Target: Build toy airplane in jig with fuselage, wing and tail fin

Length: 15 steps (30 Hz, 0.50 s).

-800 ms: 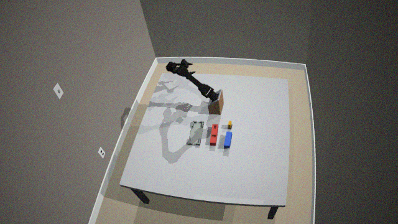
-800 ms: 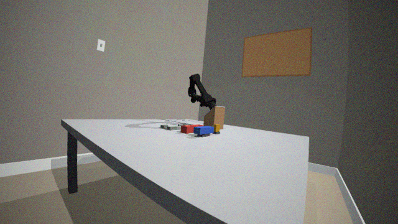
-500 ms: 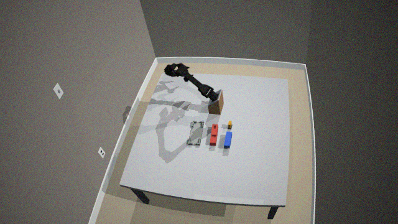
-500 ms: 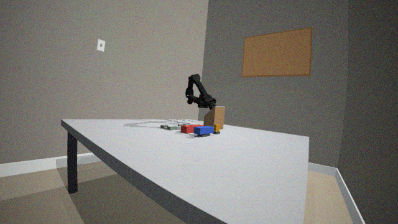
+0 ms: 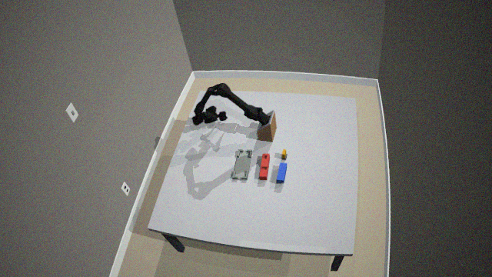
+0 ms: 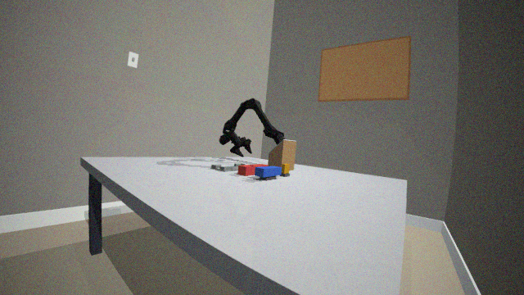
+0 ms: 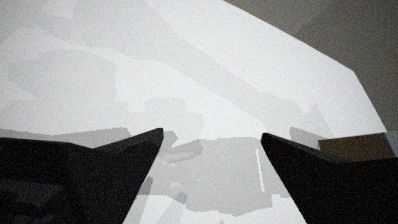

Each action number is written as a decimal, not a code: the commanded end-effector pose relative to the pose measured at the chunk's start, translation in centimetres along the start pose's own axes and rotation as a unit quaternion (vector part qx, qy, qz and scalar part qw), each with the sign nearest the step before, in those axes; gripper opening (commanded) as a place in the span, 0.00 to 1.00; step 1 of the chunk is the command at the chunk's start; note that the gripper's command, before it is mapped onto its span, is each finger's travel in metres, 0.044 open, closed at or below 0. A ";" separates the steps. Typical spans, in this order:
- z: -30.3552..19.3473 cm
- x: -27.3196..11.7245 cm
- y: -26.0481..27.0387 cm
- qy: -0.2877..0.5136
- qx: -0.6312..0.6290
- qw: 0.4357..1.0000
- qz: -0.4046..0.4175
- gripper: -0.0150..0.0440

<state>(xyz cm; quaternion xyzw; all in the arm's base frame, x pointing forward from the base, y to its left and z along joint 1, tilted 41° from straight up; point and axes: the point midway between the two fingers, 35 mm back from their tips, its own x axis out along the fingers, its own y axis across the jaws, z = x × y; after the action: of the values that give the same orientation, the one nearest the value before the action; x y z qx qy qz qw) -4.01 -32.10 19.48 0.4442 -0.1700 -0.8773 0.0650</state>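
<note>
The grey-green jig (image 5: 242, 165) (image 6: 230, 168) lies on the table with nothing seated in its cradle. The red fuselage (image 5: 264, 173) (image 6: 246, 170) lies beside it, two dark sockets on top. The blue wing block (image 5: 281, 173) (image 6: 268, 172) lies on the fuselage's other side. The small yellow tail fin (image 5: 284, 154) (image 6: 286, 168) stands near the wing's end. My gripper (image 5: 220, 111) (image 6: 246, 152) (image 7: 212, 135) is wide open and empty, above the table on the jig's side, well away from all the parts. No part shows in the wrist view.
A brown wedge-shaped block (image 5: 268, 131) (image 6: 289, 155) (image 7: 356, 148) stands at the arm's base, behind the jig and fuselage. The white table (image 5: 315, 208) (image 6: 327, 229) carries the arm's shadows around the jig. Walls rise beyond the table's edges.
</note>
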 end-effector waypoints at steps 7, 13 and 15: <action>-14.1 -6.6 -3.8 0.055 -0.373 0.920 0.105 1.00; -21.5 -10.2 -9.8 0.053 -0.590 0.789 0.164 1.00; -23.5 -11.3 -12.4 0.046 -0.653 0.733 0.183 1.00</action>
<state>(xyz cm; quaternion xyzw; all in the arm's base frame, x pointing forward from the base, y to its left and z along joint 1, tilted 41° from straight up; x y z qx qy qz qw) 18.33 -26.55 12.87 0.3502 0.2760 -0.7768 0.4447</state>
